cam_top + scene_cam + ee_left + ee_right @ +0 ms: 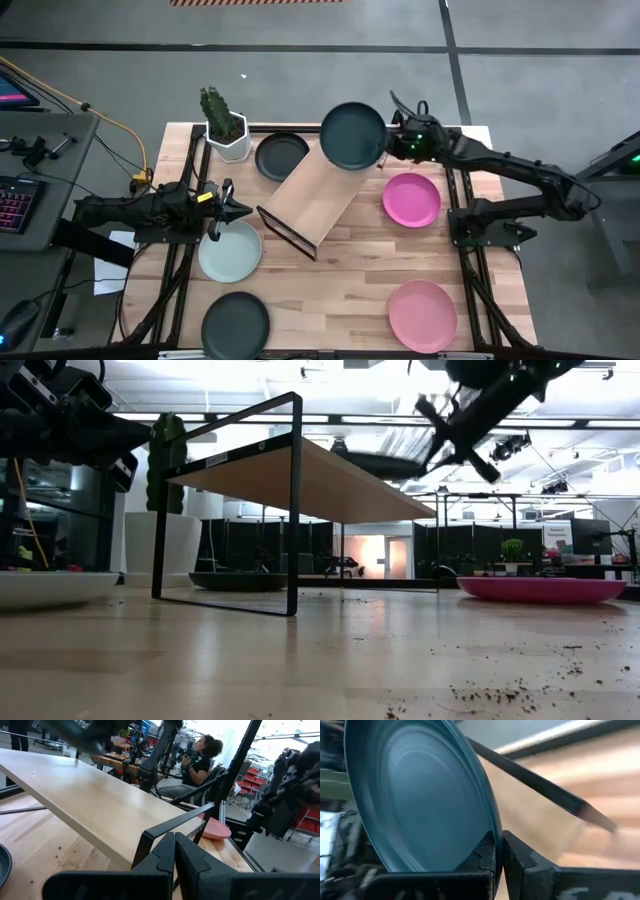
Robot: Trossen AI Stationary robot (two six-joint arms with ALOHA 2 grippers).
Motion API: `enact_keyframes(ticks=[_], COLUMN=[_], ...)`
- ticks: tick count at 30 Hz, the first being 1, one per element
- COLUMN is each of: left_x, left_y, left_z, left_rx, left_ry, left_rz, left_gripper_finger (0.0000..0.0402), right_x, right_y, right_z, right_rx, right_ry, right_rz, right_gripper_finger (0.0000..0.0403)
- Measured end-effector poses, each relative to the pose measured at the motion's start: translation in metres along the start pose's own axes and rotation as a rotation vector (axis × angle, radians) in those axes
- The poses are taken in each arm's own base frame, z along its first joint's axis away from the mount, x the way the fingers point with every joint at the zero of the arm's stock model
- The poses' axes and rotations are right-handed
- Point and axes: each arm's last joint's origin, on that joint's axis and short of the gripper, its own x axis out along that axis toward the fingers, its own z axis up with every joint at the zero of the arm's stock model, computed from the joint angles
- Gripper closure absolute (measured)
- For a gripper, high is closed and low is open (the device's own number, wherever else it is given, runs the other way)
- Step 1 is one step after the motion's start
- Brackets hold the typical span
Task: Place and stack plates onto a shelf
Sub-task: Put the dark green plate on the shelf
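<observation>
My right gripper [388, 141] is shut on a dark teal plate [352, 136] held over the far end of the shelf [305, 200], a light-wood board on black wire legs. In the low view the plate [375, 465] hangs just above the board [300, 480]. My left gripper [235, 210] is shut and holds nothing. It hovers over the pale mint plate [230, 250], close to the shelf's left side. A dark plate [282, 155], a magenta plate [412, 198], a light pink plate [422, 315] and another dark plate [236, 322] lie flat on the table. My right gripper pinches the teal plate's rim [492, 837] between its two fingers, one finger on the hollow upper face and one on the underside. The fingers [520, 860] come slanting down from the table's right side. The plate is lifted clear, nearly level over the shelf's far end.
A white pot with a cactus [227, 130] stands at the far left, beside the dark plate. Black frame rails [465, 215] run along both table sides. A person [200, 762] sits in the room beyond the table. Bare wood lies between the shelf and the near edge [330, 300].
</observation>
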Motion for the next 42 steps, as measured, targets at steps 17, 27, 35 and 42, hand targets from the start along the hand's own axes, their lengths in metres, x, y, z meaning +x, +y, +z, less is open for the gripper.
enact_keyframes(ticks=[17,27,35,42], left_x=[0.0,0.0,0.0,0.0], left_y=[0.0,0.0,0.0,0.0], left_z=[0.0,0.0,0.0,0.0], left_rx=[0.0,0.0,0.0,0.0], left_ry=[0.0,0.0,0.0,0.0], left_rz=[0.0,0.0,0.0,0.0], left_gripper_finger=[0.0401,0.0401,0.0402,0.0401], right_x=[0.013,0.012,0.014,0.025], right_y=[-0.012,-0.012,-0.013,-0.015], right_z=[-0.008,-0.008,-0.009,-0.01], right_rx=[0.058,0.057,0.066,0.084], right_ry=[0.07,0.064,0.065,0.08], right_rz=[-0.034,-0.045,-0.053,-0.082], right_gripper_finger=[0.0403,0.0403,0.0403,0.0402])
